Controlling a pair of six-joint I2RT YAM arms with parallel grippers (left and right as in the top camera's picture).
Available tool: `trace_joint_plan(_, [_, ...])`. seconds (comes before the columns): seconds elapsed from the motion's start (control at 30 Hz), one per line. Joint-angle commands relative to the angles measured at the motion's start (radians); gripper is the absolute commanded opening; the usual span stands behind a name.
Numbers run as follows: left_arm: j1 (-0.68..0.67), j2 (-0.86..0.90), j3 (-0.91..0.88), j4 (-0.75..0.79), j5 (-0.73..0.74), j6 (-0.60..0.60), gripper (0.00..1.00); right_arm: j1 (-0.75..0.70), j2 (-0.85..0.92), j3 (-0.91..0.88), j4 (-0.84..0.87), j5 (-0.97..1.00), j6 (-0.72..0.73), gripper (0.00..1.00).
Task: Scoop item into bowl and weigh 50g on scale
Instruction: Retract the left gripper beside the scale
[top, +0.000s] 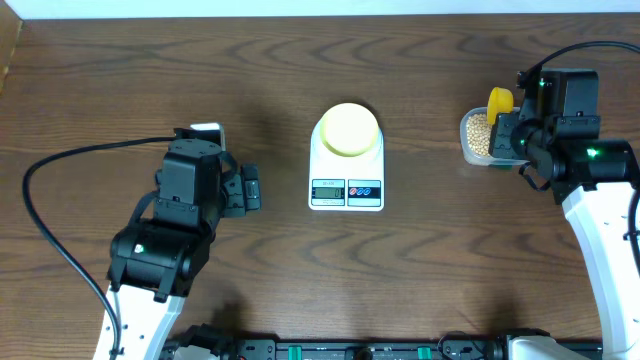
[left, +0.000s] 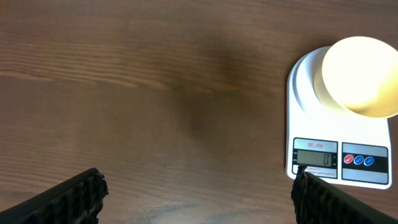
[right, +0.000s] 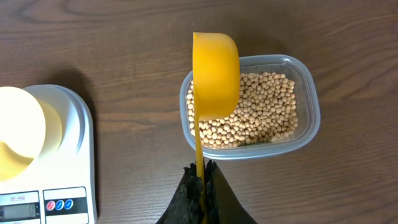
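Observation:
The pale yellow bowl (top: 350, 129) stands on the white scale (top: 346, 190) at the table's middle; it looks empty in the left wrist view (left: 364, 74), where the scale's (left: 339, 165) display reads 0. The tan beans (right: 261, 118) fill a clear plastic tub (right: 308, 124) at the right (top: 478, 135). My right gripper (right: 202, 171) is shut on the handle of a bright yellow scoop (right: 216, 74), whose cup hangs turned on its side over the tub's left end. My left gripper (left: 199, 193) is open and empty, left of the scale.
The bowl and scale also show at the left edge of the right wrist view (right: 25, 130). Black cables run across the wooden table by the left arm (top: 60, 170) and above the right arm (top: 580, 50).

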Motion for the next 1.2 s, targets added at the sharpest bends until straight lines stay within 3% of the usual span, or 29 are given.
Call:
trace_joint_plan(0.0, [0.005, 0.016, 0.001, -0.008, -0.023, 0.003, 0.97, -0.005, -0.005, 0.023, 0.001, -0.009, -0.021, 0.01])
trace_joint_plan(0.77, [0.005, 0.04, 0.001, -0.008, -0.023, 0.003, 0.98, -0.006, -0.005, 0.023, 0.023, -0.013, 0.003, 0.01])
trace_joint_plan(1.03, [0.005, 0.042, 0.001, -0.008, -0.023, 0.003, 0.98, -0.006, -0.005, 0.023, 0.218, 0.018, 0.034, 0.01])
trace_joint_plan(1.17, [0.005, 0.042, 0.001, -0.008, -0.023, 0.003, 0.98, -0.006, -0.005, 0.023, 0.145, 0.018, 0.034, 0.01])
